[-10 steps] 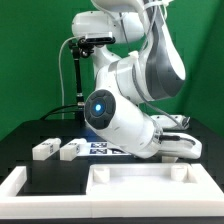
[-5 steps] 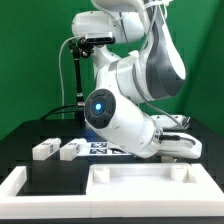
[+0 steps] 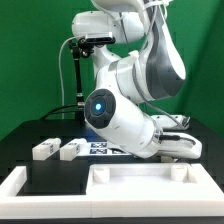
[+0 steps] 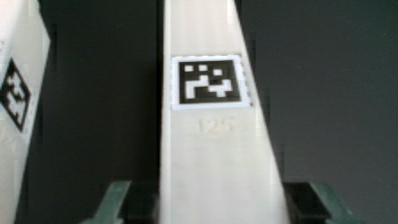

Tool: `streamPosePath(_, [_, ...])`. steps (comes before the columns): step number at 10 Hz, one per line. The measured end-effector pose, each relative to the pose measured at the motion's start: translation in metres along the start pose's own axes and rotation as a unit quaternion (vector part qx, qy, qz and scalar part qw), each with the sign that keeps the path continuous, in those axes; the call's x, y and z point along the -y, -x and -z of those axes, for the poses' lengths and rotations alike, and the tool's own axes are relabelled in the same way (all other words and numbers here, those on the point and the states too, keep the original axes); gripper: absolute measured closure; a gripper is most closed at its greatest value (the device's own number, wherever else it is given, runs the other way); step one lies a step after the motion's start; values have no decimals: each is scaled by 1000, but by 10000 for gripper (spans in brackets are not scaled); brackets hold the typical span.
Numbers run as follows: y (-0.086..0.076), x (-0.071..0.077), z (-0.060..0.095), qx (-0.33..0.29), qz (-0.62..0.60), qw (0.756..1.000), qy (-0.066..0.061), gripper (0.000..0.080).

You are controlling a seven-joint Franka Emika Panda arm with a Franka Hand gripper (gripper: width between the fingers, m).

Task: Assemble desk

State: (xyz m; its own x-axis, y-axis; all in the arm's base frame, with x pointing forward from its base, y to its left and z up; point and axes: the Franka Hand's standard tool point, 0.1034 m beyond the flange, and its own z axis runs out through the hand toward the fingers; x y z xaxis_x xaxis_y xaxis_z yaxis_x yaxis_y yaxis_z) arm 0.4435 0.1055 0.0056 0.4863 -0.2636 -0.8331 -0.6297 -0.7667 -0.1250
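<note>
**Wrist view — tagged white bar between the fingers, desk barely begun**

Item held or straddled: one long white bar (image 4: 210, 130) with a square marker (image 4: 208, 80) on its upper face, probably a desk leg. It runs lengthwise between the gripper (image 4: 210, 192) fingers (image 4: 119, 200), which stand just beside its two long edges. Whether they clamp it or merely flank it, I cannot tell. A second white tagged part (image 4: 15, 60) lies beside it, cut off by the frame edge.

Exterior view, loose stock: two legs (image 3: 43, 149) (image 3: 72, 149) lie near each other on the black table (image 3: 40, 170), at the exterior view's left, beside the marker board (image 3: 102, 150). The desk slab (image 3: 140, 176) sits in front, rim up, with the arm leaning over its far right corner.

Progress, as a judgement: no leg shows as fitted to the slab, so all four attachments appear to remain — the fourth leg is probably the tagged part beside the bar.
</note>
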Motion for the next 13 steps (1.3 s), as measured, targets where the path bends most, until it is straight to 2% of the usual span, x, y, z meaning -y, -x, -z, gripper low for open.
streamPosePath(1, [2,-1,7,3,6,1000,8,510])
streamPosePath(2, [8,2,33,-8,24,1000,16,509])
streamPosePath(3, [19,8,64,-13,51,999,10,509])
streamPosePath(4, [27,16,83,-25,60,998,6,509])
streamPosePath(5, [35,22,91,-33,70,997,11,509])
streamPosePath(6, [27,25,91,-68,71,995,7,509])
streamPosePath(8, [24,27,97,-142,74,987,2,509])
streamPosePath(9, [31,23,105,-161,87,983,9,509])
streamPosePath(10, [43,29,132,-187,104,977,21,509])
streamPosePath(11, [53,40,167,-224,130,965,37,509])
streamPosePath(12, [55,54,188,-265,153,951,46,509])
streamPosePath(13, [50,56,186,-305,155,939,39,509])
